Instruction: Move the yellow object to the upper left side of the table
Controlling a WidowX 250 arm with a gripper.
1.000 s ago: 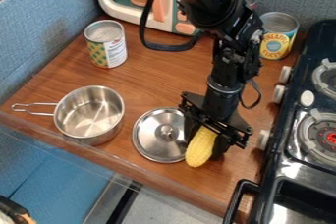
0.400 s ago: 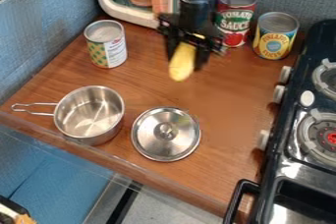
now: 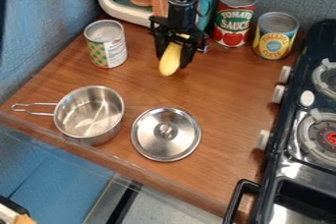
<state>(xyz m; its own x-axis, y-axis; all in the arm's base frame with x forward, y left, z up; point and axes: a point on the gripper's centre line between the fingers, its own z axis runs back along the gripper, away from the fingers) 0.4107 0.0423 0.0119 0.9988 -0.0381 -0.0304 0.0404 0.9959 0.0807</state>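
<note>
In the camera view, your gripper point(image 3: 173, 60) is found over the upper middle part of the table point(image 3: 226, 93), on an arm that enters from the top edge. Its two fingers point down and stand parted by roughly the thickness of the yellow corn point(image 3: 169, 66), which you have gripped between them. The corn is tilted, its rounded lower end projecting towards the front of the table. Whether that end touches the wood, you cannot tell from this angle.

To the left of the corn, and apart from it, you have a can with a green and yellow pattern point(image 3: 105, 46), upright near the table's left edge. On the other side, a red can point(image 3: 234, 19) and a yellow can point(image 3: 274, 37) stand upright beside each other near the back wall. Behind your gripper sits a cream and teal toy oven point(image 3: 125, 13).

Nearer the front, you will note a metal pot point(image 3: 89, 115), upright, its handle pointing left. The round metal lid point(image 3: 165, 144) lies flat to its right, knob upward, the two apart. Along the right side of the table is the black stove point(image 3: 289, 161), with a red centre visible in its front burner point(image 3: 322, 132)
</note>
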